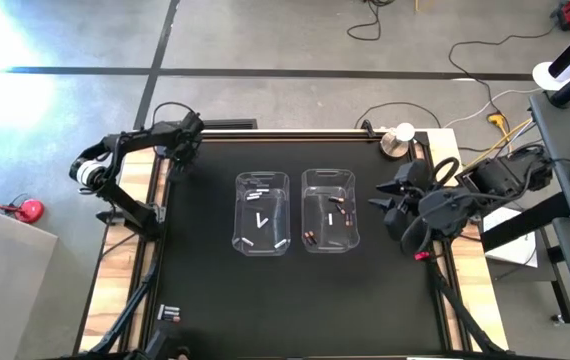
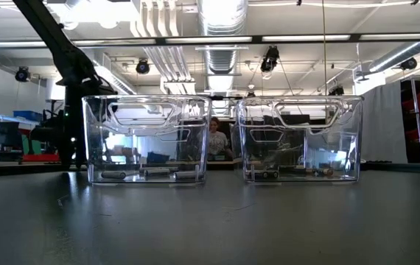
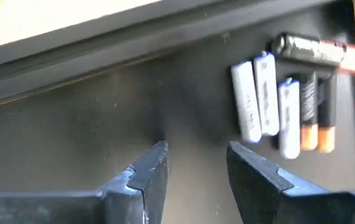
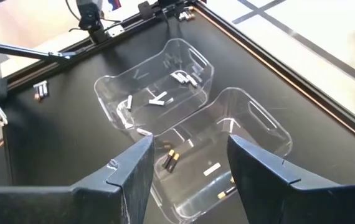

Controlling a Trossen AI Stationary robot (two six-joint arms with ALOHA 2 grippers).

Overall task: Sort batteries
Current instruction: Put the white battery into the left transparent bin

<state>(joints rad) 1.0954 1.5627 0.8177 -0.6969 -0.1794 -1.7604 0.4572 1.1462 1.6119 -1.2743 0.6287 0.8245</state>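
Looking down from above, I have the two clear bins side by side in the middle of the black table [image 1: 205, 290]. That keeps each within reach of an arm. The left bin [image 1: 262, 180] holds the white batteries [image 1: 259, 220], a handful lying loose on its floor. The right bin [image 1: 330, 176] holds the dark batteries [image 1: 310, 237] with copper ends. One paler cell lies among the dark ones, and I cannot tell whether it is a stray.

The sort is not finished, I judge. A small cluster of loose batteries [image 3: 283, 106], three white and a few dark, lies packed together at the near left corner of the table, well apart from both bins. Most lie parallel and touching, so I would have to pick off an outer one first.

The left gripper [image 3: 196, 152] is at the far left corner of the table, pointed along that side so its camera frames another cluster. Its fingers stand apart with nothing between them. That fits lining up an approach rather than a grab.

The right gripper [image 4: 190, 146] hangs beside the right bin on its outer side, angled down over both bins. Its fingers are likewise apart and empty. I read it as parked clear of the bins so nothing blocks the left arm's route from the corner
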